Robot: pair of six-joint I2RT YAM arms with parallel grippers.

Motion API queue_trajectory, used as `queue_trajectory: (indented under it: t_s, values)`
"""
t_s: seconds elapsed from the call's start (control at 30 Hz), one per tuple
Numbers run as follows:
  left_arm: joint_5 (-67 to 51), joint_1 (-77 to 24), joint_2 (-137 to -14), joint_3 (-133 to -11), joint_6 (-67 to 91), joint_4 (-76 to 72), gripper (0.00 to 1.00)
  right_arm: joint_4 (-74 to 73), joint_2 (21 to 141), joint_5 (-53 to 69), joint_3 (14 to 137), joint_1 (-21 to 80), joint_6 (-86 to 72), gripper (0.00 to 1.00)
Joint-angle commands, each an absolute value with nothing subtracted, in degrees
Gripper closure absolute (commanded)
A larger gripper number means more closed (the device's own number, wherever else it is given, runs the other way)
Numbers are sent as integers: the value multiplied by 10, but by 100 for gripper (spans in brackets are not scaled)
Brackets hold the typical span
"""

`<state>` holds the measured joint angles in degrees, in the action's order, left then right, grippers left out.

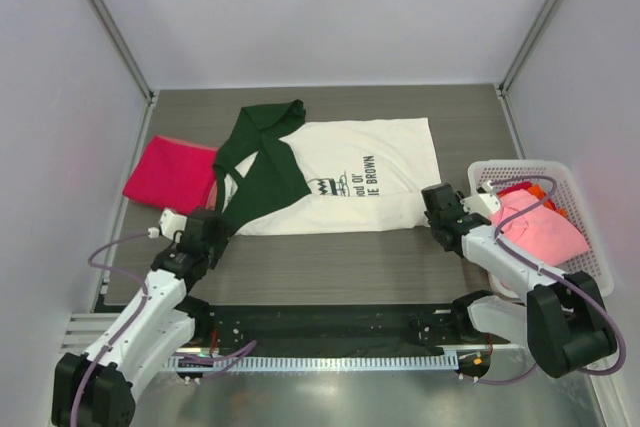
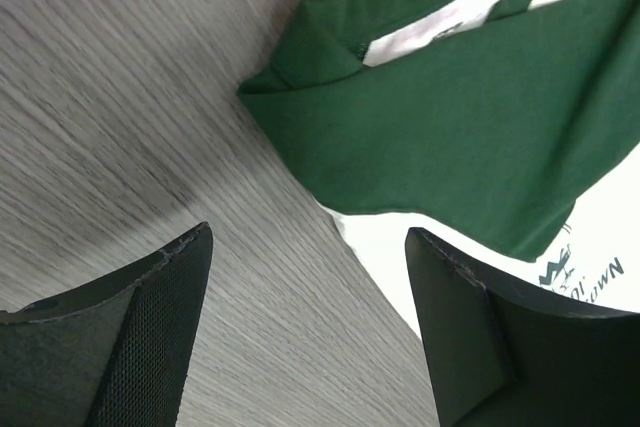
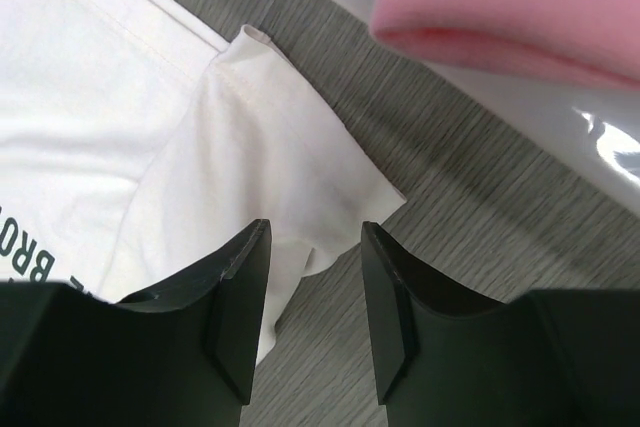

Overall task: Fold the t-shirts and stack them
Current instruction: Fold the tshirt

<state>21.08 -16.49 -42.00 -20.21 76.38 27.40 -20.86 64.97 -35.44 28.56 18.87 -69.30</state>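
Currently both claws are hanging low at the near corners of the cream shirt (image 1: 350,172), which is lying spread on the table (image 1: 330,267).
Left claw (image 2: 305,237) is gaping wide beside the shirt's folded green sleeve (image 2: 470,137), holding nothing. Right claw (image 3: 315,232) is standing half open over the shirt's turned-up right corner, nothing pinched. Magenta shirt (image 1: 170,175) is lying left of the cream shirt, against its sleeve; pink shirt (image 1: 535,227) is sitting in the basket (image 1: 590,187) to its right.

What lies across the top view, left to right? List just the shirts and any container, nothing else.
magenta-red t-shirt → cream-white t-shirt with dark green sleeves → white basket, with the pink t-shirt in it
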Motion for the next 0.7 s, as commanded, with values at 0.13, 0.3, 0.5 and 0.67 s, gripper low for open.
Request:
queue_trajectory:
  t_s: [0.13,0.3,0.5,0.67]
  values:
    - [253,-163,-461,-152,849,184,31,-253,616,-406,312,220,-729,53]
    - [258,-163,-537,-151,882,135,40,-274,596,-420,304,253,-765,52]
    - [278,-164,-585,-155,885,98,89,-277,612,-423,299,258,-784,51]
    - [304,-163,-550,-141,887,113,96,-273,634,-430,291,260,-811,47]
